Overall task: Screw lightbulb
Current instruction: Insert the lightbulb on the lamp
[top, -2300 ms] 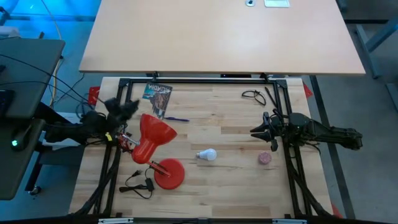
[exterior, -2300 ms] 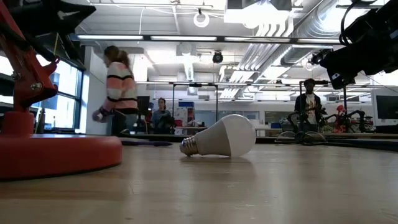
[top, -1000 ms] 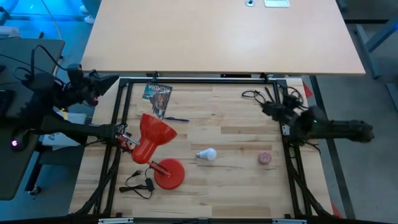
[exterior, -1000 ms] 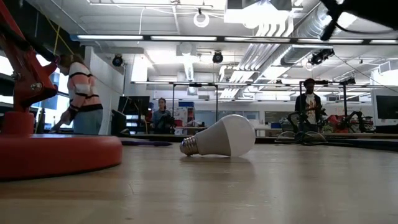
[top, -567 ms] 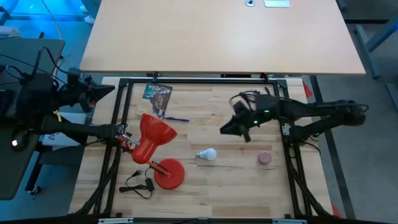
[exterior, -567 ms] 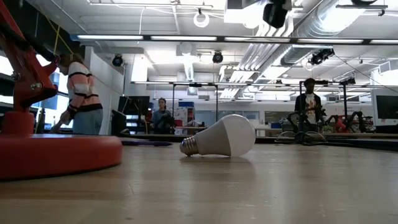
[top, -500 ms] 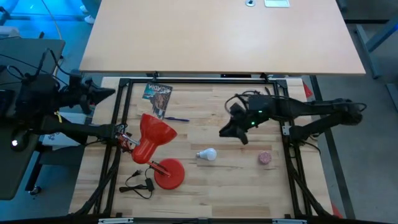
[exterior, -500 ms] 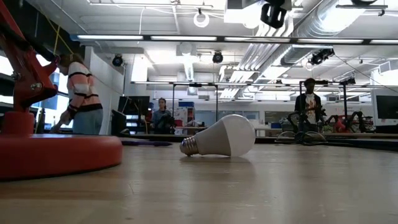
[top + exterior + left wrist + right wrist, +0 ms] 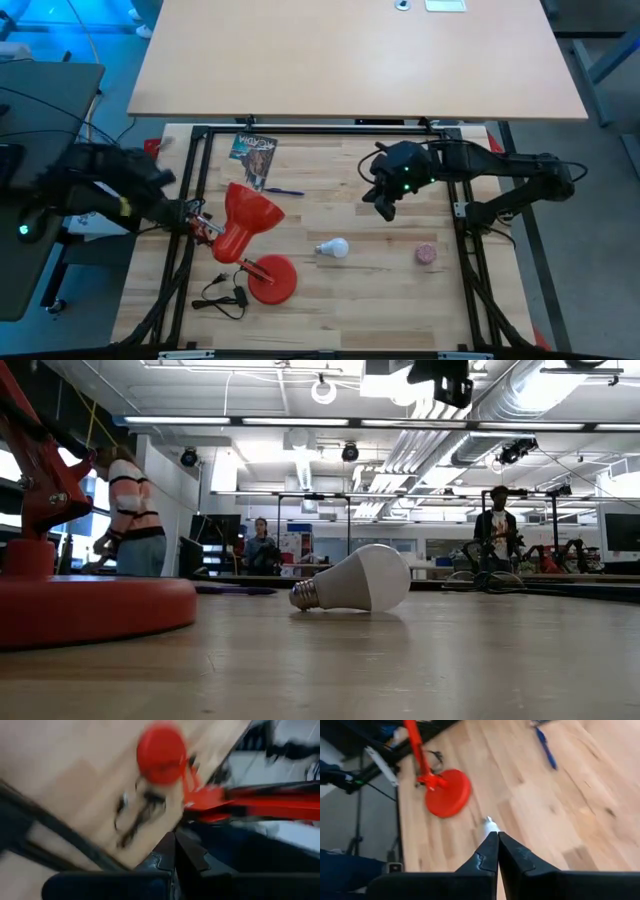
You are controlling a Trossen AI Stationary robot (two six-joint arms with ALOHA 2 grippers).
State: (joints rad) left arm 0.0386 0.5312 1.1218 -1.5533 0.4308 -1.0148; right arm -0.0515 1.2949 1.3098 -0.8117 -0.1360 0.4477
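Lightbulb lay on its side on the wooden counter, between the red lamp and a pink ball. Right gripper hung above the counter, apart from the bulb, fingers together, empty. Left gripper was off the counter's left edge beside the lamp, fingers together, holding nothing.

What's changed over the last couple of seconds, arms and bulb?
The right gripper swung in from the table's right edge to above the middle and shut empty. The left gripper pulled off the left edge by the red lamp, shut throughout. The lightbulb and pink ball lie where they were.
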